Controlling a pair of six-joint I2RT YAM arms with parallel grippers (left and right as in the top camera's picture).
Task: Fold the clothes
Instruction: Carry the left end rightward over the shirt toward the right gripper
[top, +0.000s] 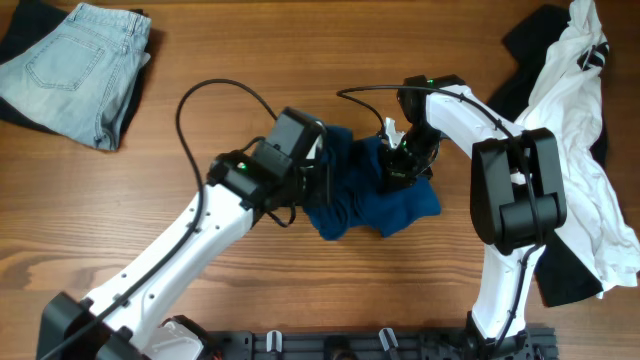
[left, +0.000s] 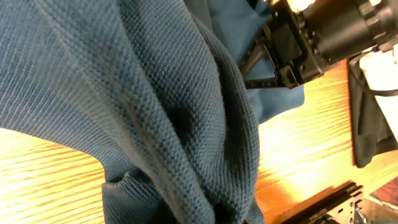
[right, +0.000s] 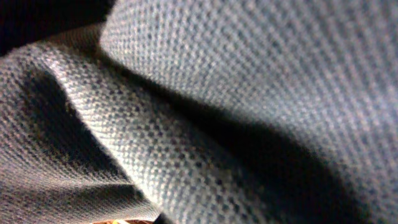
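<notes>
The deep teal-blue, wrinkly knit shirt (top: 375, 205) sits bunched in a heap at the middle of the wooden table (top: 350, 290). No clean fold shows, so the folding looks barely begun. The left gripper (top: 322, 178) and right gripper (top: 400, 165) press into it from either side, and fabric hides their jaws, so I cannot tell their grip.

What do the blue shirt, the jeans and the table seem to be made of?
Shirt: a soft knit, probably cotton piqué, matte; the wrist views show a fine pebbled texture.
Jeans: pale, washed denim, with stitched seams and pocket.
Table: wood or wood-look laminate, with visible grain and slight sheen.
</notes>
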